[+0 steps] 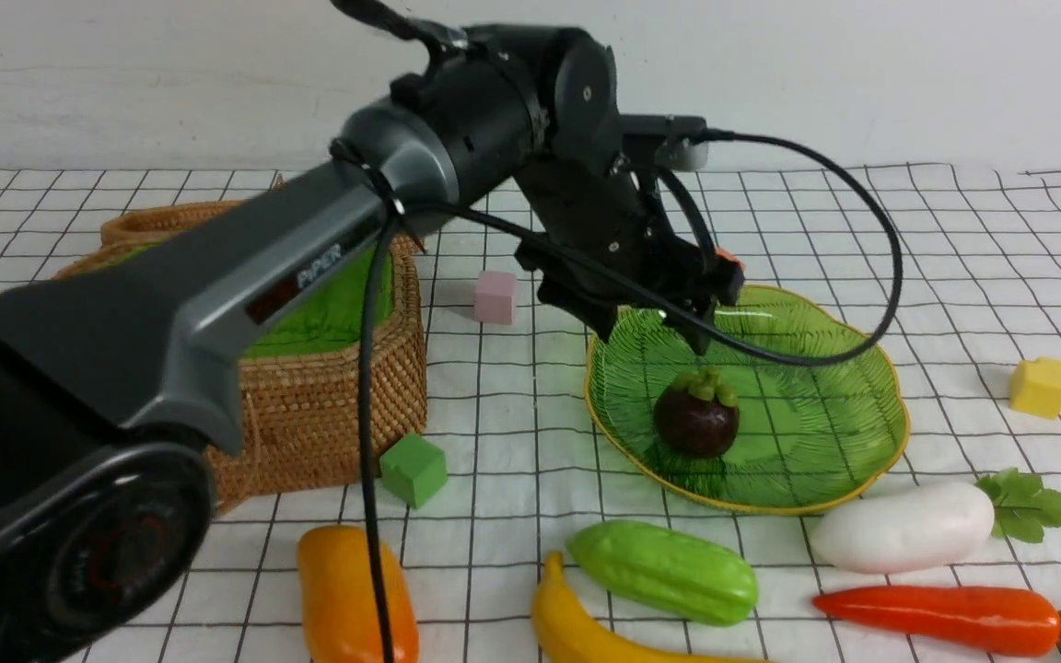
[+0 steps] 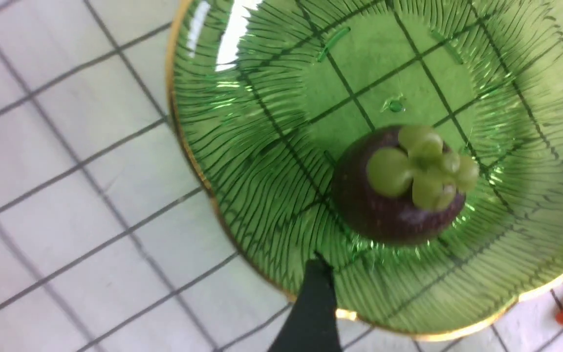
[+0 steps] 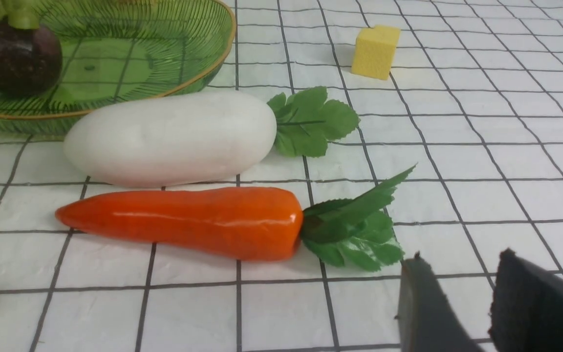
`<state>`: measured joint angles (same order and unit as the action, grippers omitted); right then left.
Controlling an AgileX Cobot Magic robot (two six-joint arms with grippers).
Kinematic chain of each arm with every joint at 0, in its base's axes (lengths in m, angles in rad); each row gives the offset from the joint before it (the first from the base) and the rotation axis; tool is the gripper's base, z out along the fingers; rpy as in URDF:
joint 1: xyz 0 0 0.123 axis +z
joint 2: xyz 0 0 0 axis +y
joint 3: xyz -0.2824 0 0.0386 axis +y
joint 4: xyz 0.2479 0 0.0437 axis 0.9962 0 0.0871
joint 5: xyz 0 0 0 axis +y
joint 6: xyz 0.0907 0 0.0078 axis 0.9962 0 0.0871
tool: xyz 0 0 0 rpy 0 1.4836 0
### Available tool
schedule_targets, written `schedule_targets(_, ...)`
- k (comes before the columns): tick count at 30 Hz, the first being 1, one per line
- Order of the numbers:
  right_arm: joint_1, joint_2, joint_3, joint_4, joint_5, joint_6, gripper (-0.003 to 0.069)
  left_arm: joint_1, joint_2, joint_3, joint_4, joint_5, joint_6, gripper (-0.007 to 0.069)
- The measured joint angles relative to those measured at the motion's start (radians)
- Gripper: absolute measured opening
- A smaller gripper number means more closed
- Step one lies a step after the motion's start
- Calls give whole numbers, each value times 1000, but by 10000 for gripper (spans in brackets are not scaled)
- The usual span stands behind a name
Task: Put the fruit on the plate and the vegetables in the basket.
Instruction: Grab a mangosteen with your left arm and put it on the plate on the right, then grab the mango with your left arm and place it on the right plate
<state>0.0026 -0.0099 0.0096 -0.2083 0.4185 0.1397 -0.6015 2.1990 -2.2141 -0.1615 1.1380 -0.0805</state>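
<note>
The dark-purple mangosteen (image 1: pixel 696 419) sits upright on the green plate (image 1: pixel 825 433). My left gripper (image 1: pixel 655 331) hangs open and empty just above the plate's far side. In the left wrist view the mangosteen (image 2: pixel 399 190) lies on the plate (image 2: pixel 262 171), beyond the gripper (image 2: pixel 445 303). The mango (image 1: pixel 346 589), banana (image 1: pixel 586 635), cucumber (image 1: pixel 664 571), radish (image 1: pixel 903 527) and carrot (image 1: pixel 940 619) lie on the cloth in front. The basket (image 1: pixel 328 405) stands at the left, partly hidden by my arm. My right gripper (image 3: pixel 461 255) is slightly open and empty near the carrot (image 3: pixel 188 222) leaves, with the radish (image 3: pixel 174 137) beyond.
A pink cube (image 1: pixel 495 296) lies between the basket and plate. A green cube (image 1: pixel 413 469) lies at the basket's front corner. A yellow cube (image 1: pixel 1040 387) lies right of the plate. The left arm's cable hangs over the plate.
</note>
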Motion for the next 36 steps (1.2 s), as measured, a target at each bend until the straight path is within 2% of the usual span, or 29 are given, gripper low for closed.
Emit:
schedule_targets(3,0,0,0,0,0,0,238,24,-80,5,37,84,-14,616)
schedule_targets(9,0,0,0,1,-1,0,238,64,-298,155,69,103,-66,601)
schedule_targets(13,0,0,0,1,-1,0,238,63,-448,344,69,104,-108,591)
schedule_targets(16,0,0,0,1,-1,0,238,63,-584,639,112,92,-208,591)
schedule_targets(17,0,0,0,1,-1,0,238,63,-596,656,116,85,-224,591)
schedule_targets(19,0,0,0,0,-1,0,238,63,-643,847,162,12,-339,591)
schedule_targets(20,0,0,0,0,-1,0,238,63,-643,862,162,12,-349,591)
schedule_targets(22,0,0,0,0,-1,0,238,63,-640,1038,172,-96,-452,591)
schedule_targets(27,0,0,0,0,-1,0,238,63,-534,1165,181,-301,-554,591)
schedule_targets(31,0,0,0,0,-1,0,238,64,-445,1153,181,-338,-566,600)
schedule_targets(36,0,0,0,0,0,0,238,64,-360,1124,129,-355,-495,583)
